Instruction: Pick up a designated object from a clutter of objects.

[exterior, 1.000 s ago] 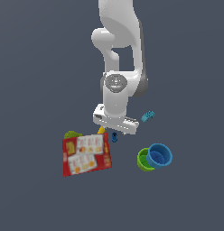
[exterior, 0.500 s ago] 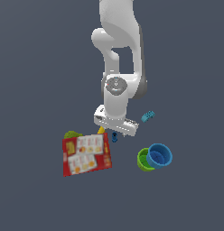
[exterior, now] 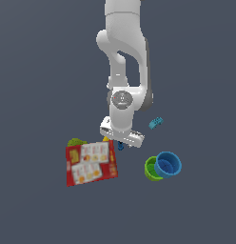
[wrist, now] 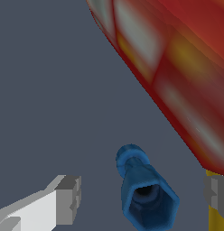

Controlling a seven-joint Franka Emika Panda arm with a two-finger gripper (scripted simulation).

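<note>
One small dark blue peg (wrist: 145, 191) stands between the spread fingers (wrist: 64, 198) of the gripper (wrist: 141, 198), jaws open and not touching it, just beside the red printed box (exterior: 91, 163). Since half a second ago the hand has sunk slightly; box, nested cups (exterior: 162, 166) and teal brick (exterior: 156, 123) are unmoved.

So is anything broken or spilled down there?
Nothing looks broken or spilled. The small dark blue peg with a hole stands upright between the open gripper fingers, beside the flat red printed box.
</note>
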